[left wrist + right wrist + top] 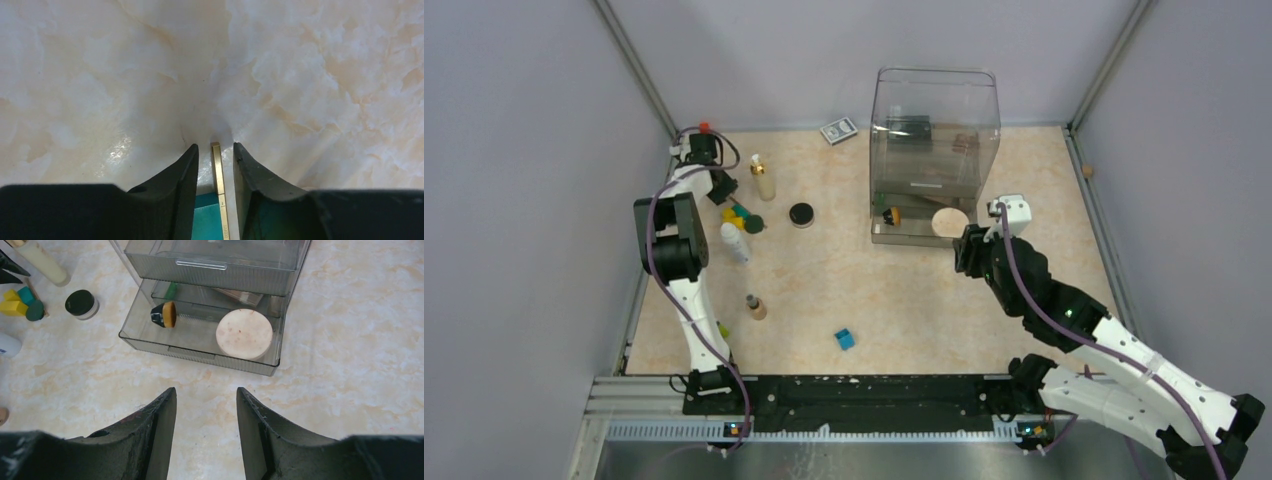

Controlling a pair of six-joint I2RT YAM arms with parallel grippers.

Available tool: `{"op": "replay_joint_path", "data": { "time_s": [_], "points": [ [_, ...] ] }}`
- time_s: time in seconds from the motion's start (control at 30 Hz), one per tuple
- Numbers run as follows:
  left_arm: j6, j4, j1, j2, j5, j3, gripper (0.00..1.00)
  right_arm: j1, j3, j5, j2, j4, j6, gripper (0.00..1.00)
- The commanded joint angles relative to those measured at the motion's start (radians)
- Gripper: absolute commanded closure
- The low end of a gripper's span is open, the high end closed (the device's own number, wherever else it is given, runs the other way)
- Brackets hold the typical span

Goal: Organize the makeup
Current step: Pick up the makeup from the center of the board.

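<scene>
You're getting partway: the beige round disc point(244, 333) is lying in the clear plastic organizer's point(200, 354) open drawer, while the gold-capped clear bottle point(764, 178), black round compact point(801, 214), white bottle point(735, 242) and tan tube point(755, 307) are waiting outside. Your right gripper point(206, 390) is hovering spread and empty; your left gripper point(216, 150) is straddling a thin gold strip point(218, 170), parted, not pinching.

bright even overhead light, soft shadows, small glare patch on the table point(117, 147)

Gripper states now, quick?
Left gripper: open, thin gold strip between the jaws, not pinched.
Right gripper: open, empty.
</scene>
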Motion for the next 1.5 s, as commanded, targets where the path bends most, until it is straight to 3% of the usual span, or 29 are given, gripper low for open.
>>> {"op": "replay_joint_path", "data": {
  "time_s": [0.0, 0.37, 0.67, 0.87, 0.93, 1.47],
  "points": [
    [0.031, -0.098, 0.001, 0.019, -0.03, 0.018, 0.61, -0.012, -0.001, 0.004, -0.003, 0.037, -0.006, 0.53],
    [0.085, -0.25, -0.033, 0.106, -0.138, 0.148, 0.66, -0.012, -0.016, -0.001, 0.0, 0.051, -0.006, 0.53],
    [0.074, -0.23, -0.037, 0.113, -0.11, 0.122, 0.65, -0.015, -0.014, 0.006, -0.012, 0.042, -0.012, 0.53],
    [0.057, -0.217, -0.037, 0.102, -0.103, 0.117, 0.94, -0.016, -0.013, 0.008, -0.015, 0.038, -0.012, 0.53],
    [0.048, -0.21, -0.037, 0.09, -0.102, 0.112, 1.0, -0.016, -0.013, 0.008, -0.017, 0.038, -0.012, 0.53],
    [-0.018, -0.051, -0.041, -0.143, 0.051, -0.01, 1.0, -0.016, -0.015, 0.005, -0.018, 0.033, -0.009, 0.52]
  ]
}}
